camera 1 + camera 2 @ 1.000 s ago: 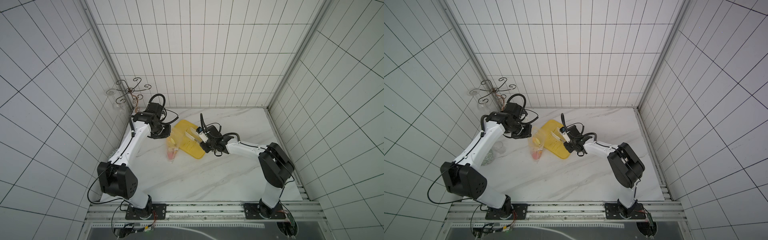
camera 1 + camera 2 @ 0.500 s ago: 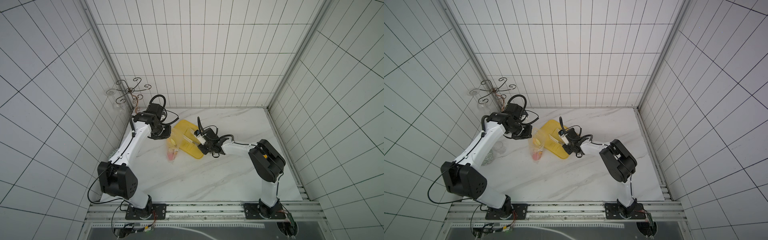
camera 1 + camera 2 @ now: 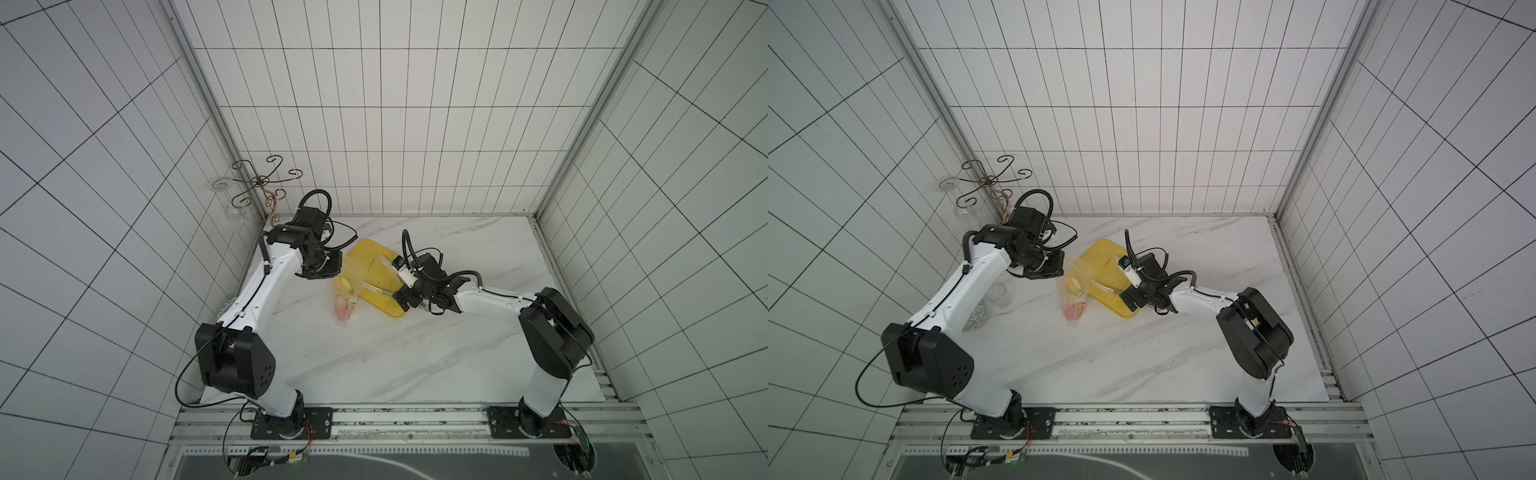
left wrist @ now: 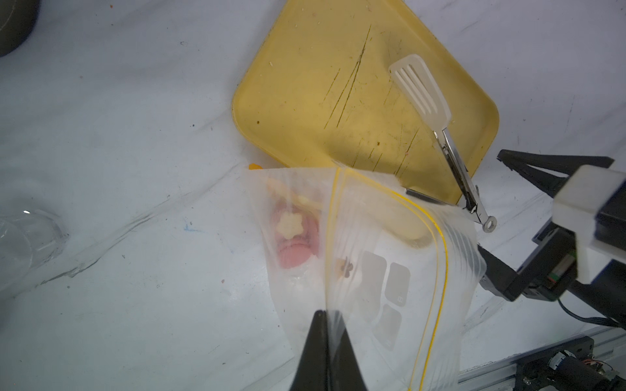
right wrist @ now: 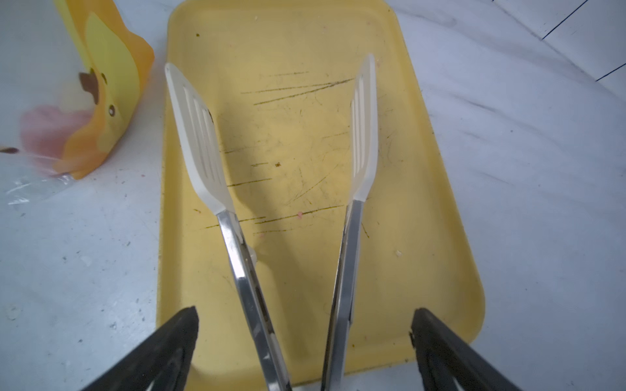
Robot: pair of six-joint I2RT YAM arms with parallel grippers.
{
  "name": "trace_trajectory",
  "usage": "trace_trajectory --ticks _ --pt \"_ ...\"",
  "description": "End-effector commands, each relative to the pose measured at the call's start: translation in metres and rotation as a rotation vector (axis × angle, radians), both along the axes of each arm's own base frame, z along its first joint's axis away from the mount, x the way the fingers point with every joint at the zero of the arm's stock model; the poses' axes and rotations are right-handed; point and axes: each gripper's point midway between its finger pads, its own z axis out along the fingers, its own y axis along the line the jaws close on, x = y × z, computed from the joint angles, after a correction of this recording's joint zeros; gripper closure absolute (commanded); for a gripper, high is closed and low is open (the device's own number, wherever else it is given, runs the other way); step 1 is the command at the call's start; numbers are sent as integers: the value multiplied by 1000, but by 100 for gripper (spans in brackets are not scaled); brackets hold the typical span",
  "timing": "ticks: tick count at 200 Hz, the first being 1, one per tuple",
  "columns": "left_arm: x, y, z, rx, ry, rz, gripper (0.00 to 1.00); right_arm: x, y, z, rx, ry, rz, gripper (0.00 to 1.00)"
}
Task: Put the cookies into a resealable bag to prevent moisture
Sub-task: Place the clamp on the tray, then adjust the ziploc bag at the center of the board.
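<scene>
Left wrist: one resealable bag is clamped in the left gripper; one tongs is straddled, ungripped, by the wide-open right gripper.

1. A robot lab cell dressed as a kitchen: white tiled walls box in a marble-look counter.
2. A left arm and a right arm stand bolted to an aluminium rail along its front.
3. A wire glass rack stands in the corner.
</scene>
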Motion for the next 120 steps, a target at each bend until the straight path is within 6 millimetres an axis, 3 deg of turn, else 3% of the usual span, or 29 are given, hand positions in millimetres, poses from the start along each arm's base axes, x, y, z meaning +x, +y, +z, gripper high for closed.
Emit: trace_trajectory --ticks 1,26,47,74,88,105,120 --pt "2 -3 8 -8 -41 -25 100 -16 2 25 67 -53 75 1" --pt "-8 -5 7 -22 -32 -46 100 -43 19 80 169 -229 256 5" --pt "-18 -6 7 -37 -29 -57 100 -66 36 101 136 -364 408 8" --pt "-32 -9 6 -64 -19 -72 100 -88 60 111 98 -462 564 10" --pt "-36 -9 5 -67 -17 -74 100 -97 72 103 43 -482 633 11" --pt "-39 -13 9 -88 -25 -90 100 -97 81 91 -27 -516 664 11" --pt "-41 -16 10 -95 -28 -101 100 -90 89 95 -43 -553 657 13"
